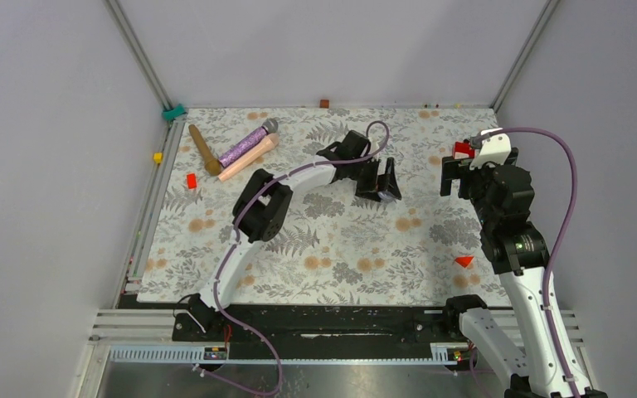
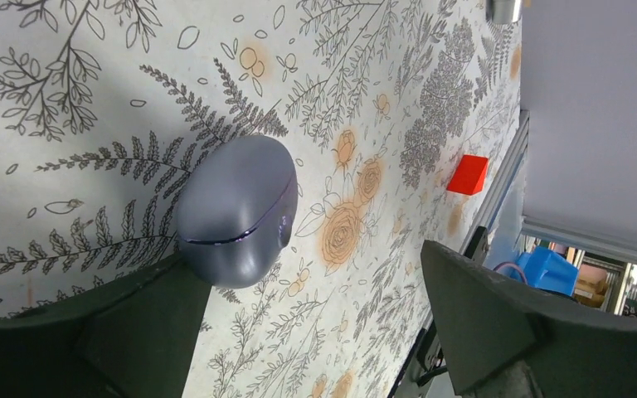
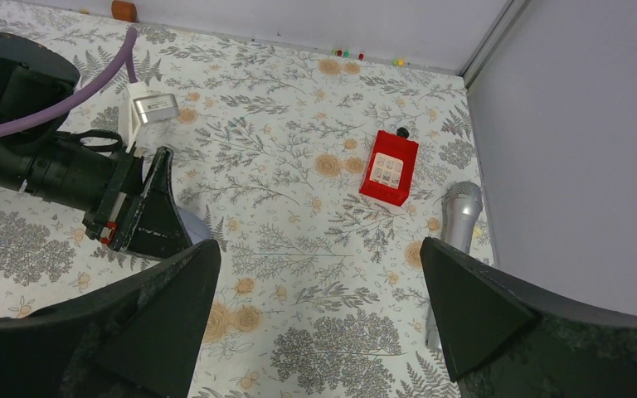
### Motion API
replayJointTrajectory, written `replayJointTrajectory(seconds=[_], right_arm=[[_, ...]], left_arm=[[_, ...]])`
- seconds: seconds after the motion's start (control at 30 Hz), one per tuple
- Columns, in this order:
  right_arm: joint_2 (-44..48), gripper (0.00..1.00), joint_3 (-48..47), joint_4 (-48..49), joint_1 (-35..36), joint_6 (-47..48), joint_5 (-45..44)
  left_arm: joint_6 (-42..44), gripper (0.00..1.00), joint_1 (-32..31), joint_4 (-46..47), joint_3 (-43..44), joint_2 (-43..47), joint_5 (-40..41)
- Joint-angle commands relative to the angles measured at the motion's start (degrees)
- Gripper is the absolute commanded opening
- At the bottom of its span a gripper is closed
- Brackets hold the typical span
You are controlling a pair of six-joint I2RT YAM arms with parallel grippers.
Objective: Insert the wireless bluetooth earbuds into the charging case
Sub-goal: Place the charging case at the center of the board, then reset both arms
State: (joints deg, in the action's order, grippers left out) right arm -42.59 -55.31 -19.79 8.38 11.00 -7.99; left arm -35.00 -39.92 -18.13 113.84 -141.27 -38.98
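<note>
Plainly, left hand [image 2: 308, 257] and right hand [image 3: 319, 245] gape wide; a smooth, rounded grey charging case [image 2: 236, 207] lies on the floral-printed worktop [image 2: 91, 66].

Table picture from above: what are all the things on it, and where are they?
charging case: one, grey-purple, shut, beside a finger of the left pincer
brown microphone: one, brown, back left
purple microphone: one, sparkly purple, beside the brown one
pink microphone: one, pink, alongside the purple one
silver microphone: one, silver, by the right wall
red box: one, red, back right
red triangle: one, red, front right
small red block: one, red, left side
yellow cube: one, yellow, left rail
mat: one, flowery, covering the table
left pincer: one, black, open
right pincer: one, black, open, empty
</note>
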Motion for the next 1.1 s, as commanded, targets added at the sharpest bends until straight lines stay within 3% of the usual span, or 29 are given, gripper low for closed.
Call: replayJointTrajectory(seconds=[0.0,0.3,0.57,0.8,0.93,1.07], right_arm=[[0.6,0.99,-0.1,3.3,-0.4,-0.6,-1.3],[0.3,0.99,-0.2,3.5,-0.3,-0.3,-2.4],[0.7,0.99,-1.7,2.0,-0.5,1.1,-2.2],[4.5,0.99,-8.3,-13.3,-0.5,5.1,12.4],[12.5,0.99,-5.4,-14.3,-0.5,3.1,9.9],[18.2,0.99,-6.6,-19.5,-0.4,-0.2,6.4]], left_arm=[[1.1,0.99,0.0,-3.0,-2.7,0.5,4.3],[6.0,0.99,0.5,-3.6,-12.7,9.5,7.7],[21.2,0.99,5.1,-12.0,-18.4,21.5,11.4],[34.4,0.99,14.8,-22.1,-22.1,46.0,11.5],[41.5,0.99,22.2,-31.5,-24.6,63.3,12.5],[48.8,0.99,25.7,-29.7,-37.8,85.6,20.0]])
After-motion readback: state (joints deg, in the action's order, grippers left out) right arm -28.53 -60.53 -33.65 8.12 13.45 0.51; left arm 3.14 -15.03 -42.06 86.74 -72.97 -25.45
